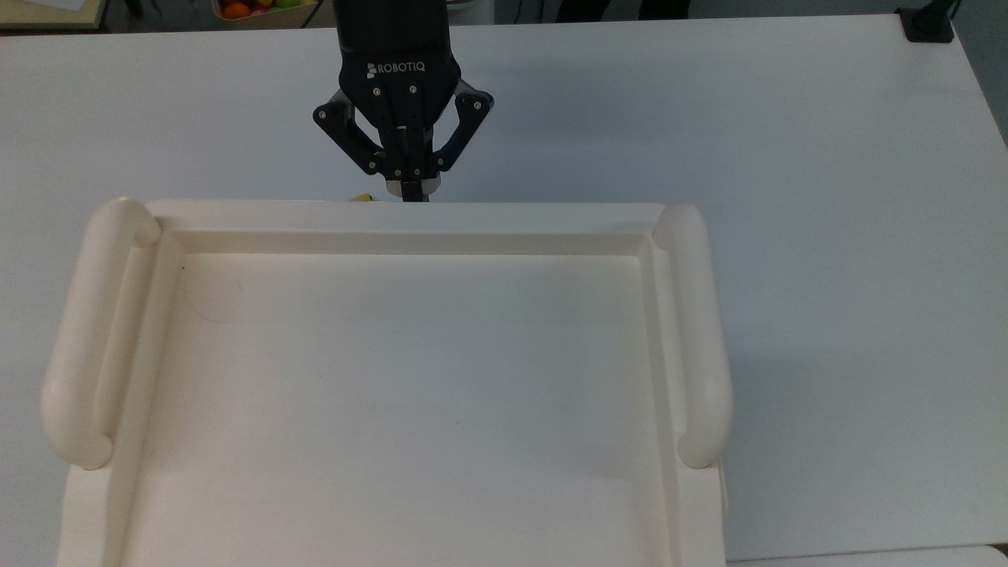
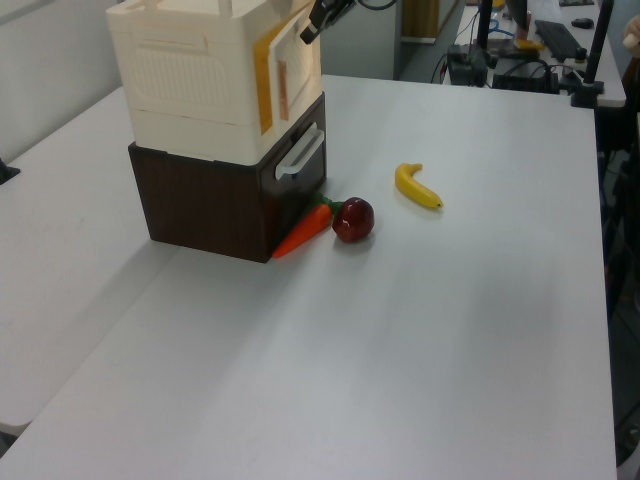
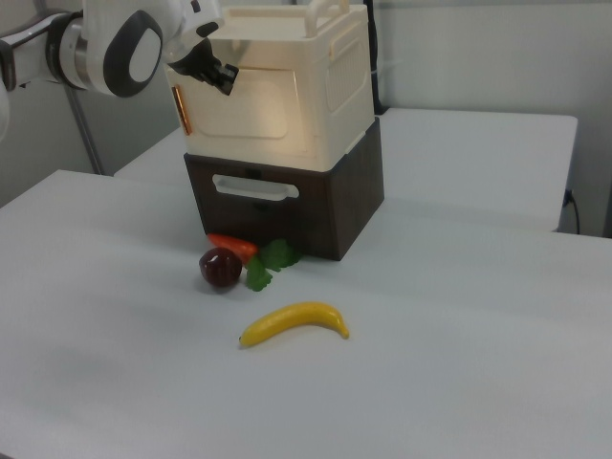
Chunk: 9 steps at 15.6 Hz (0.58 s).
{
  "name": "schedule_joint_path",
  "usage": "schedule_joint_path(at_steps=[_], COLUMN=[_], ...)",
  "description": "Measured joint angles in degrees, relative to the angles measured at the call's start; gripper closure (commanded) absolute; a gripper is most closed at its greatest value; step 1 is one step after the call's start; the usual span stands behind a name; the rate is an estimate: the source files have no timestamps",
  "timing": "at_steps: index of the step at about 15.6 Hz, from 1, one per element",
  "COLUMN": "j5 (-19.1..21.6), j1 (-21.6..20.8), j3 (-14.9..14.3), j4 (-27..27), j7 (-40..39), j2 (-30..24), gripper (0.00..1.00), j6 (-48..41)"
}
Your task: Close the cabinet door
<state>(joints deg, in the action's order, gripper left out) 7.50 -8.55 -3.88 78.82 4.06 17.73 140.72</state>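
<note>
Top view's upper centre: black Robotiq gripper point(image 1: 412, 194) pointing down-frame, fingers drawn together with no visible gap, gripping nothing, tips meeting the far edge of the cabinet point(image 1: 409, 214). Recessed cream top spread over the lower left and middle of the frame, a rounded rail point(image 1: 88, 335) along the top view's left side and another point(image 1: 699, 339) along the top view's right side. White table point(image 1: 827, 236) all round. Small yellow sliver just left of the fingertips at the cabinet's edge, too little showing to name.

Left view, upper left: cream cabinet point(image 2: 190, 85) stacked on a dark brown drawer unit point(image 2: 215, 205) with a pale handle. Cabinet door point(image 2: 290, 72) almost shut, a narrow amber-lit gap remaining along its left edge. Gripper point(image 2: 309, 28) pressed against the door's upper middle part. Near the unit's foot, around centre frame: carrot point(image 2: 303, 230), red apple point(image 2: 353, 220), and further to the left view's right a banana point(image 2: 417, 187), apart from the other two.

Right view, upper left: white arm reaching in, gripper point(image 3: 222, 78) against the top of the cabinet door point(image 3: 251, 113), an orange strip visible at the door's left edge. Below, lower centre: apple point(image 3: 220, 268), carrot point(image 3: 232, 247) with green leaves, banana point(image 3: 295, 322) nearest the camera.
</note>
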Motion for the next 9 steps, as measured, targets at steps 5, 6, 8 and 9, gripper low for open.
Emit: schedule_joint_path(at_steps=[5,6,8,9], j5=[0.0,0.0,0.0,0.0], j1=[0.0,0.0,0.0,0.0], j3=[0.0,0.0,0.0,0.0], j4=[0.0,0.1,0.3,0.4], j7=[0.0,0.0,0.0,0.0], j2=[0.2,0.3,0.7,1.0], gripper=[1.0,1.0,1.0,1.0], j6=[2.7,4.0,5.8,6.4])
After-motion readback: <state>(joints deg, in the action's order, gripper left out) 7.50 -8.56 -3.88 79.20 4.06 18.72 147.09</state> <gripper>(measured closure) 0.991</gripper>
